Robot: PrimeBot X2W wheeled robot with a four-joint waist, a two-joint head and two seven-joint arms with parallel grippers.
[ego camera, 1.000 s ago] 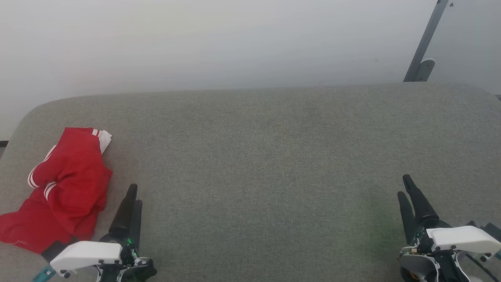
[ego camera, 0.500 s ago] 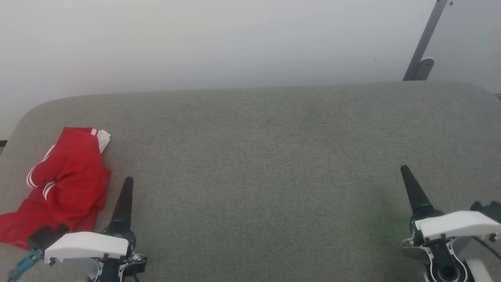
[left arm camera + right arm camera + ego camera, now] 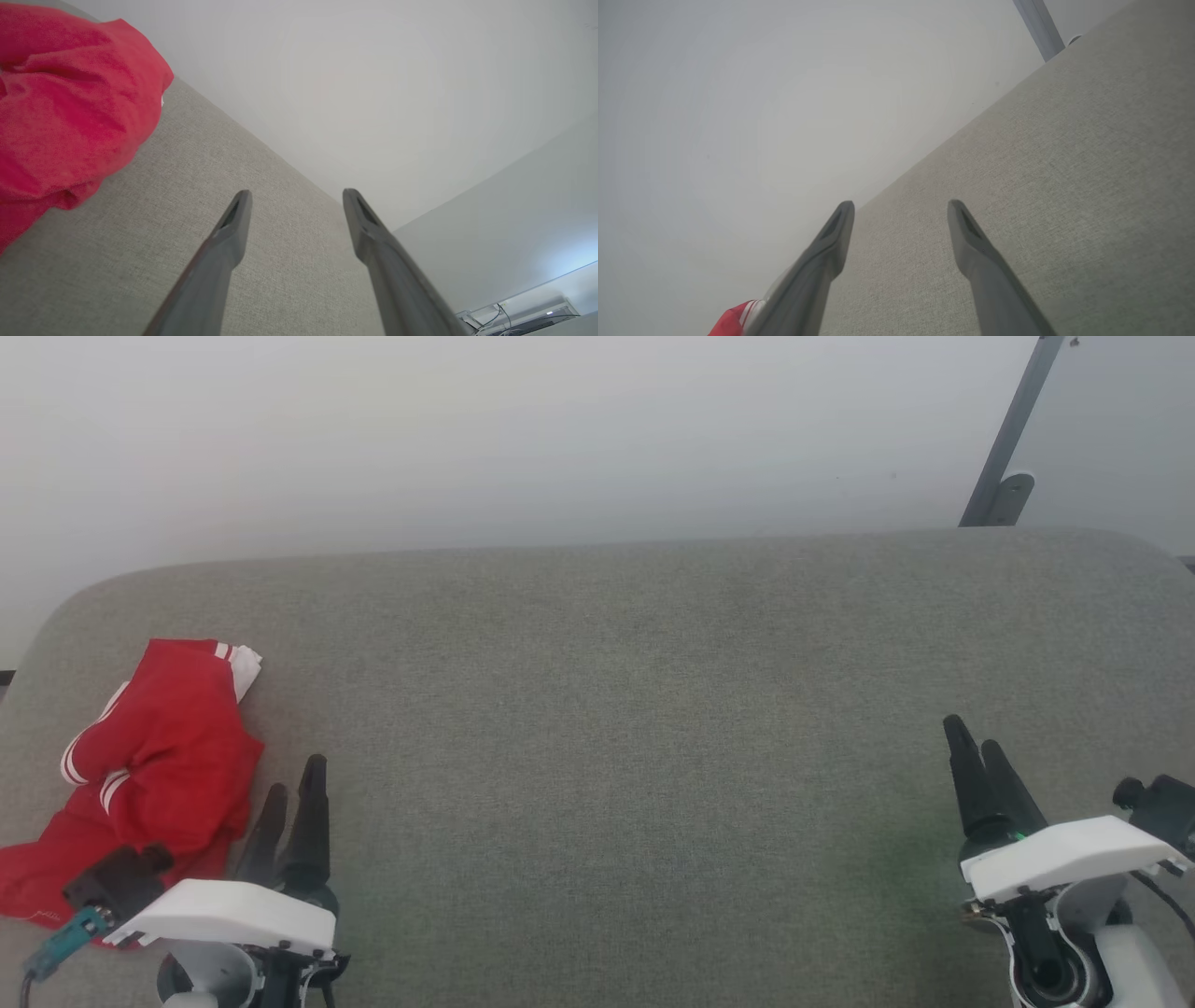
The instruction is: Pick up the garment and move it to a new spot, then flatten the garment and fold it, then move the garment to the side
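Wall (image 3: 467, 429): plain pale grey, behind the far edge of the bench
Bench (image 3: 653, 709): grey-green woven cover, rounded far corners
Garment (image 3: 159, 747): red with white stripe trim, crumpled in a heap at the left end of the bench; a bit of white cloth shows at its far tip
Left gripper (image 3: 294, 777): near left, just right of the garment's near part, fingers pointing away across the bench; jaws parted to a moderate gap, nothing between them; in the left wrist view the cloth lies off to the side of the fingers, not touching
Right gripper (image 3: 971, 733): near right, well apart from the garment; jaws parted to a like gap, holding nothing
Post (image 3: 1013, 429): grey metal, slanted, behind the far right corner of the bench
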